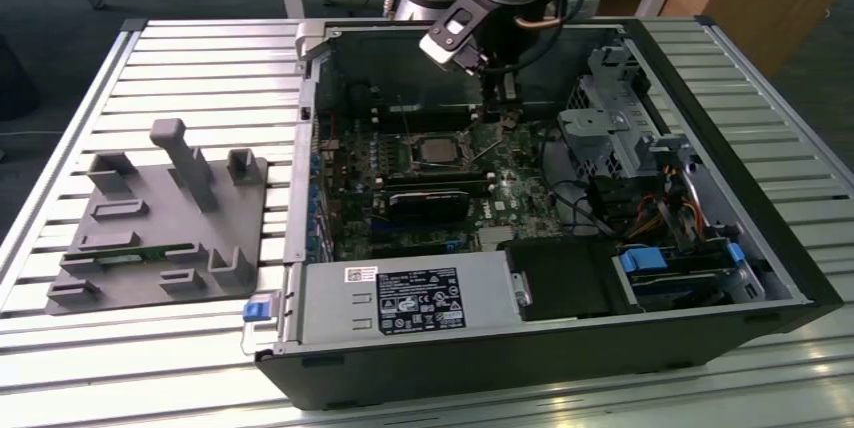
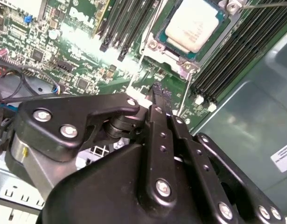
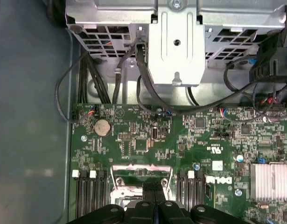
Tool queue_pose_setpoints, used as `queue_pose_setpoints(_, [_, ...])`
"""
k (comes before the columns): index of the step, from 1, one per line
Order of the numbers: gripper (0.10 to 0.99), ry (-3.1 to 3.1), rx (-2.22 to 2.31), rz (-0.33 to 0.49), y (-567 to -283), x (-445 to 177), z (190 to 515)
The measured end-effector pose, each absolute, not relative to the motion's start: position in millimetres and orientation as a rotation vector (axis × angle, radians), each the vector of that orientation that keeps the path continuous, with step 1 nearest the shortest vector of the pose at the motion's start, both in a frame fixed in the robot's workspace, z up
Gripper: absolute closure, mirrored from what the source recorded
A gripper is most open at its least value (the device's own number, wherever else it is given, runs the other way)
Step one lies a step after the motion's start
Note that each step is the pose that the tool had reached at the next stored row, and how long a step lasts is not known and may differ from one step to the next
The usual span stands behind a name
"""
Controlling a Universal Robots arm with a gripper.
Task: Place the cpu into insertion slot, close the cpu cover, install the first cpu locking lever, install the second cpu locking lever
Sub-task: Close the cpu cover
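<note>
The cpu (image 2: 194, 23), a square chip with a silver top, lies in the insertion slot (image 2: 177, 52) on the green board; in the exterior view the cpu (image 1: 434, 151) is mid-case. The cpu cover (image 2: 155, 45) appears to lie flat as a metal frame around the chip. My gripper (image 2: 157, 91) hangs over the board just beside the socket, its dark fingers pressed together and shut, with nothing visible between them. A thin wire locking lever (image 2: 183, 99) runs close by the fingertips. In the first wrist view the gripper (image 3: 157, 190) is over the socket frame (image 3: 116, 175).
Black memory slots (image 2: 236, 51) flank the socket. A black graphics card (image 1: 427, 198) lies nearer the front, a metal drive cage (image 1: 614, 118) with cables stands at the exterior view's right, and a power supply (image 1: 400, 298) sits in front. A grey fixture (image 1: 160, 218) rests on the slatted table.
</note>
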State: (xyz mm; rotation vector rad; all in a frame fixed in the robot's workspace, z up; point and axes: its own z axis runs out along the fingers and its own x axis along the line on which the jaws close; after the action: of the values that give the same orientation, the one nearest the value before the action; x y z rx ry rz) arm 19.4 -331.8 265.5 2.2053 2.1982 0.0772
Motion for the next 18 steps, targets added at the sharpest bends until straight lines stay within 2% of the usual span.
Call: queue_pose_setpoints(18, [0.98,2.203,2.21,0.066,-325.1,44.7,260.1])
